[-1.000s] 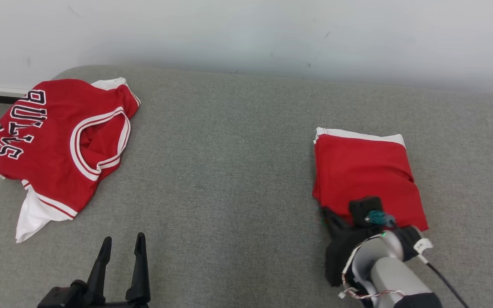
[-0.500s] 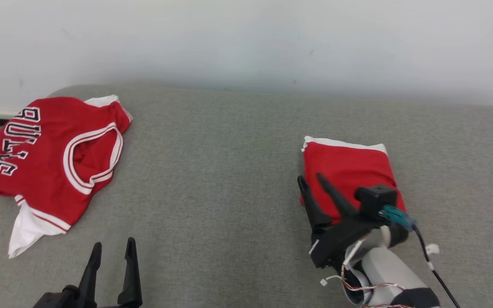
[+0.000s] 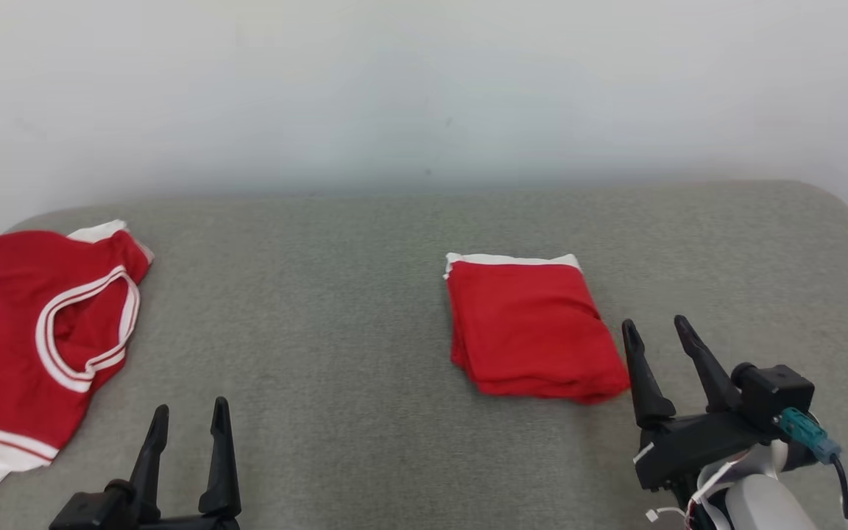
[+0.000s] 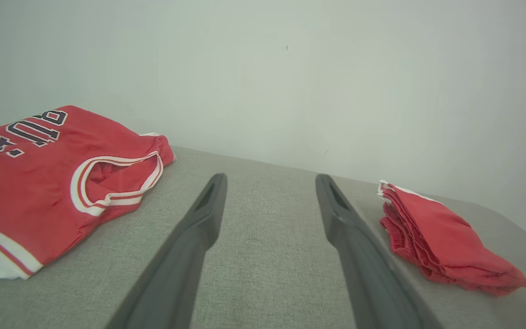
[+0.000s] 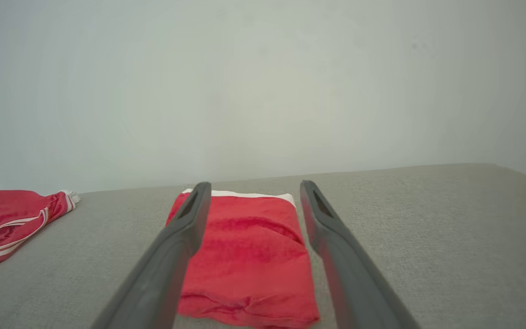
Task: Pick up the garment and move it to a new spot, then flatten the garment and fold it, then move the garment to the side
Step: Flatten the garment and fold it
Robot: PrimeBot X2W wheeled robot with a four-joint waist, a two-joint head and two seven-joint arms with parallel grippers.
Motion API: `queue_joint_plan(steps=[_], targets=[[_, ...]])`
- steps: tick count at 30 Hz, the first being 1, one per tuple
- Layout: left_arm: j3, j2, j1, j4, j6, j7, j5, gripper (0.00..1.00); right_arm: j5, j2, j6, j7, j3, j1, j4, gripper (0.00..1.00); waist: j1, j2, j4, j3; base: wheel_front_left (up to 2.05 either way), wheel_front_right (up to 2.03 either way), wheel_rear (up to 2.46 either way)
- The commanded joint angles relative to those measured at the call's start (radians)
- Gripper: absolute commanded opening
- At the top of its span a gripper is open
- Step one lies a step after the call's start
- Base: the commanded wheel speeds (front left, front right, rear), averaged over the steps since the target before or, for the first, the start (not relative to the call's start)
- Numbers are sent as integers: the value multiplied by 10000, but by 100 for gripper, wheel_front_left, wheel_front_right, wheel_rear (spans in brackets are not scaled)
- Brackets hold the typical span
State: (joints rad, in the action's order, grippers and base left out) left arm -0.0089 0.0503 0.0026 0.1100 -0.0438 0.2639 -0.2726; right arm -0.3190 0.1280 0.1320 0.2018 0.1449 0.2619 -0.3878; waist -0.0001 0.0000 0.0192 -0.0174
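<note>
The folded red garment (image 3: 531, 331) lies flat on the grey cushion (image 3: 336, 294), right of centre in the head view, at about 10 o'clock from the right gripper (image 3: 654, 322), whose fingers stand apart and empty just beside its near corner. The left gripper (image 3: 191, 405) hovers at 7 o'clock, fingers likewise spread, holding nothing. A crumpled red-and-white jersey (image 3: 26, 338) sprawls at 9 o'clock, well apart from the folded garment, and a pale wall (image 3: 424, 88) backs the cushion at 12 o'clock.

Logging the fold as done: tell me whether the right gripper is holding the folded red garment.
No, the right gripper stands open and empty beside the folded red garment.
</note>
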Motion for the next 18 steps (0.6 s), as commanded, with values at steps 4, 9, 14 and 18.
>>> queue_joint_plan(steps=[4,9,14,18], targets=[[56,9,-158,233,-21,6,463,100,396,320,-27,-120,-54,-443,338,100,1,0,-549,-187,0,0,0],[165,10,-211,482,-43,6,673,100,608,424,-26,-132,-193,-645,364,100,1,0,-680,-242,0,0,0],[238,8,-202,789,39,6,761,100,737,449,-26,-220,-479,-898,192,100,1,0,-715,-344,0,0,0],[366,4,-55,909,80,6,734,100,739,386,-27,-250,-641,-1029,83,100,1,0,-712,-403,0,0,0]])
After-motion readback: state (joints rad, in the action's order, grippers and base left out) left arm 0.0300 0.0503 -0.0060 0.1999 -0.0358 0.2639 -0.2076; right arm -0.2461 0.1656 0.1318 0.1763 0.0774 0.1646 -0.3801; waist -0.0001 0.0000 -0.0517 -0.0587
